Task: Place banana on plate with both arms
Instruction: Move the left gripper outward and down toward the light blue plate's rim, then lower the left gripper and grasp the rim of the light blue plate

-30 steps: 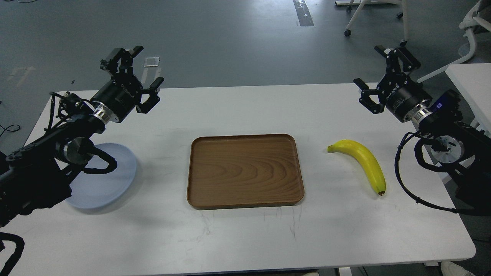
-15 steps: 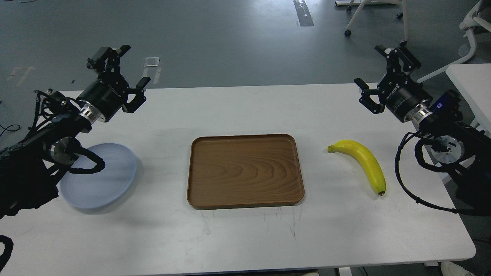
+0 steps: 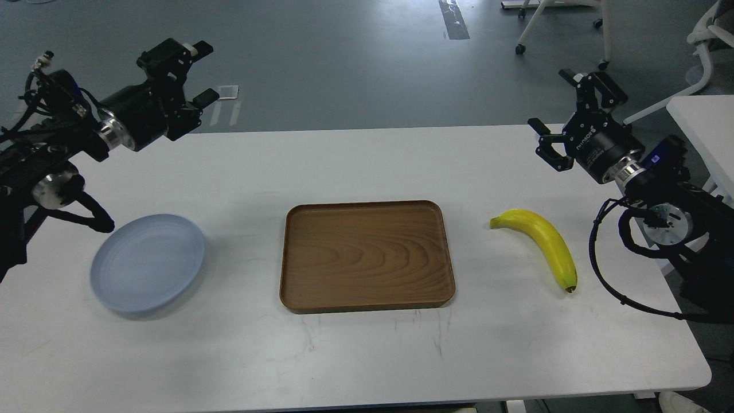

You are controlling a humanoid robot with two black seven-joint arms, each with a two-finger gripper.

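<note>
two arms flank the white table (image 3: pixel 367 355), and the left one has swung up and outward over the last second, so the plate (image 3: pixel 147 263) it was covering now shows whole and bare. i judge that clears the landing spot, though nothing is picked up yet. the left gripper (image 3: pixel 195 77) hangs high, prongs spread and empty, well apart from the fruit. the banana (image 3: pixel 545 244) lies flat right of the wooden tray (image 3: pixel 367 255), near the right gripper (image 3: pixel 565 117), which hovers above and behind it, fingers parted, holding nothing.
</note>
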